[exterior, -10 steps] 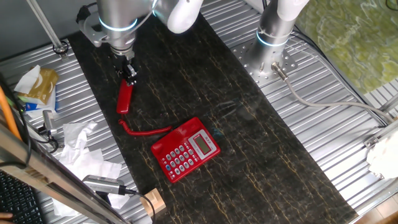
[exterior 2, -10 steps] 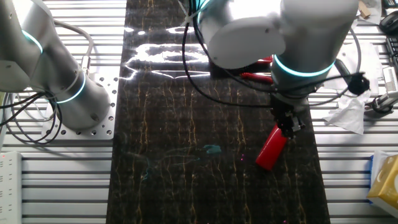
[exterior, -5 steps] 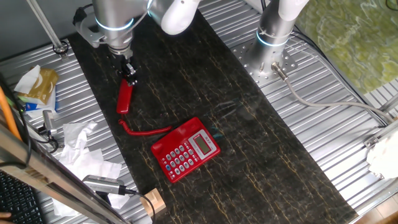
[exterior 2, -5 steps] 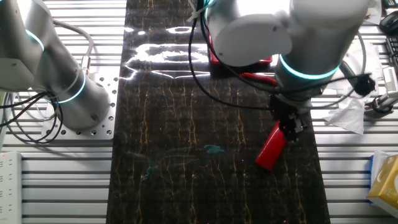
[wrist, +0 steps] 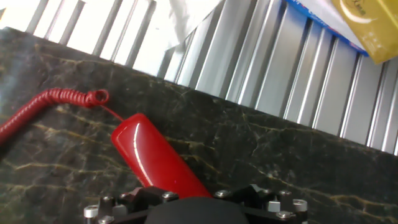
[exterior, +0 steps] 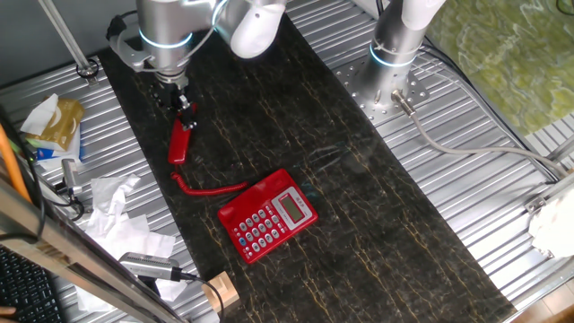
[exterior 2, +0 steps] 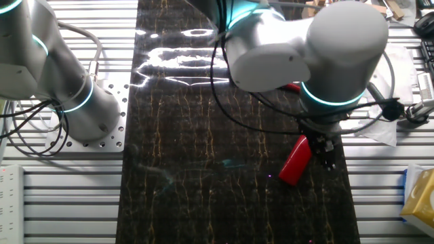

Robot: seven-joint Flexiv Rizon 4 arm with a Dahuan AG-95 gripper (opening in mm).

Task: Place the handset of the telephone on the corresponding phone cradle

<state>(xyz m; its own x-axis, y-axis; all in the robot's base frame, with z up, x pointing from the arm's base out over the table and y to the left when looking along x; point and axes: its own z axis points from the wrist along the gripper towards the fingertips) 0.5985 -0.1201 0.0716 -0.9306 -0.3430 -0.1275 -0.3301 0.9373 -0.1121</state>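
Handset point(exterior: 180, 142) lies on the dark mat point(exterior: 377, 224) near its far end, well apart from the telephone point(exterior: 268, 215), w/ its coiled red cord point(exterior: 208, 189) trailing toward the base. Cradle on the phone's side sits bare. Gripper point(exterior: 184, 115) is at the handset's upper end, jaws wide open above that tip. Crumpled paper point(exterior: 115, 215) & a yellow box point(exterior 2: 420, 196) sit off the mat on the ribbed table point(exterior: 502, 206).

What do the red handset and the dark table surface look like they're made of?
The handset looks like glossy moulded plastic: smooth, with a bright highlight along its rounded end. The table surface looks like polished dark stone or a marble-print laminate: gold veins and light glare. Which one, I cannot tell.
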